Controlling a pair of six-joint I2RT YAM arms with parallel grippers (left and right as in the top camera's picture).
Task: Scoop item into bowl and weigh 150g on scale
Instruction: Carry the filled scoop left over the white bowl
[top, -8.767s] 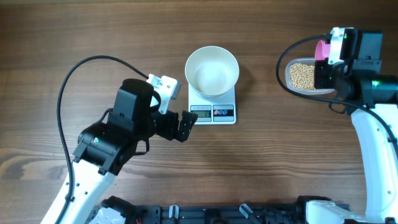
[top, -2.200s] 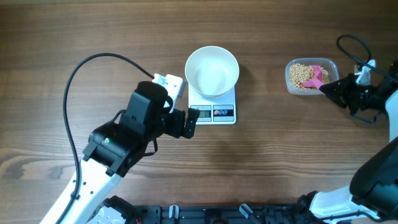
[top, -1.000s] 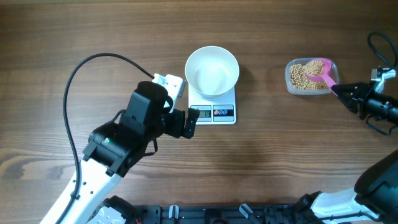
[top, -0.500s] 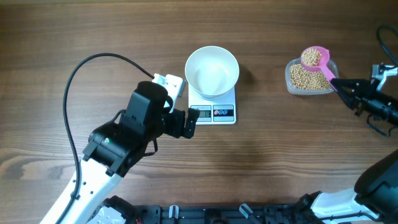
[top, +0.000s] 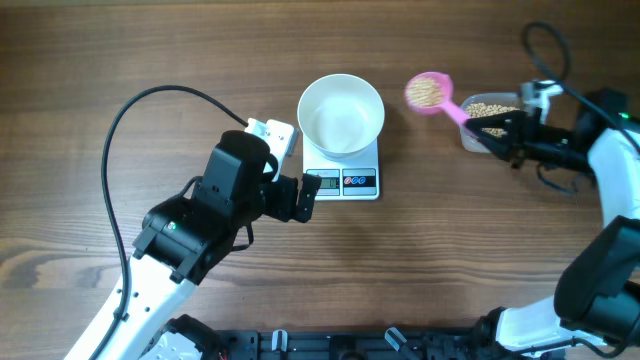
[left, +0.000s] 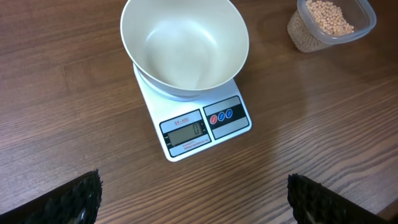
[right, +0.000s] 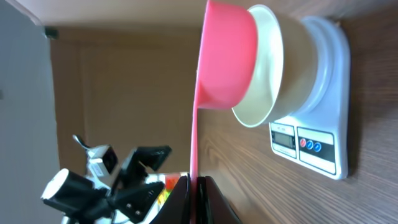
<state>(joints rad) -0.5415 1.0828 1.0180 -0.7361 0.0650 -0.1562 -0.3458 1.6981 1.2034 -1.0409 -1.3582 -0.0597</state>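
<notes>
You're barely started: the bowl (top: 341, 113) sitting on the scale (top: 345, 181) is empty, and your first load of beans (top: 427, 91) is riding in the pink scoop (top: 430, 93), in the air between the tub (top: 481, 118) and the bowl. Your right gripper (top: 503, 134) is pinched tight on the scoop's handle, and the left gripper (left: 198, 200) hangs spread wide just beside the scale. Dumping, checking the display and probably more scoops are all left.

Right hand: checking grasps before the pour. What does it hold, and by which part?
The right hand grips the pink scoop, loaded with beans, by the tail end of its handle.
</notes>
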